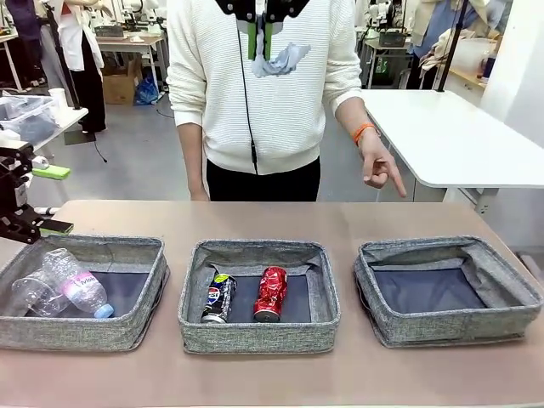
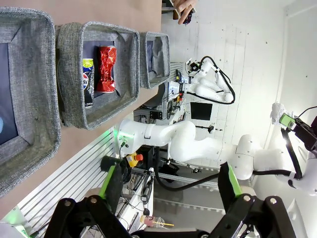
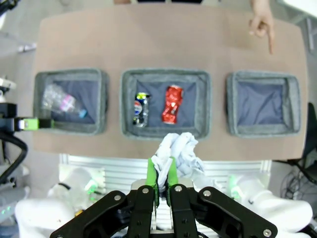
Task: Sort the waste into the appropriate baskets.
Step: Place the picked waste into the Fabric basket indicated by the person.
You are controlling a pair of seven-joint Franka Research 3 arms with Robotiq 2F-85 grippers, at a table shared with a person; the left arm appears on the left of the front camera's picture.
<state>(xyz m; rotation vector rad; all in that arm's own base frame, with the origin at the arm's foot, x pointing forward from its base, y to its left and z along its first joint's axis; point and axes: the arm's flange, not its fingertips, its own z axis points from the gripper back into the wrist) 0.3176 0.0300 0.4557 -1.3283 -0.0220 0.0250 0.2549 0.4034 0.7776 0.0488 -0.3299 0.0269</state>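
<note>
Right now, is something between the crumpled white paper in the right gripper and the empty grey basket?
Nothing visible. The right gripper holds the crumpled white paper wad high above the table; the empty grey woven basket lies open below.

the left gripper (image 2: 171, 186) is black, with angular linkage arms pinned by round grey screw heads and green pads on the outer sides of its fingers (image 2: 113, 181). behind it, in the middle of the left wrist view, runs a glossy white arm (image 2: 185, 139) of rounded segments, with a green glowing ring at one joint and a black cable looping beneath it. the right gripper (image 3: 161, 181) has the same black linkages, grey screws and slim green pads. the person (image 1: 263, 85), top centre of the front view, wears a white ribbed sweater, dark trousers and an orange wristband (image 1: 363, 131).
</note>
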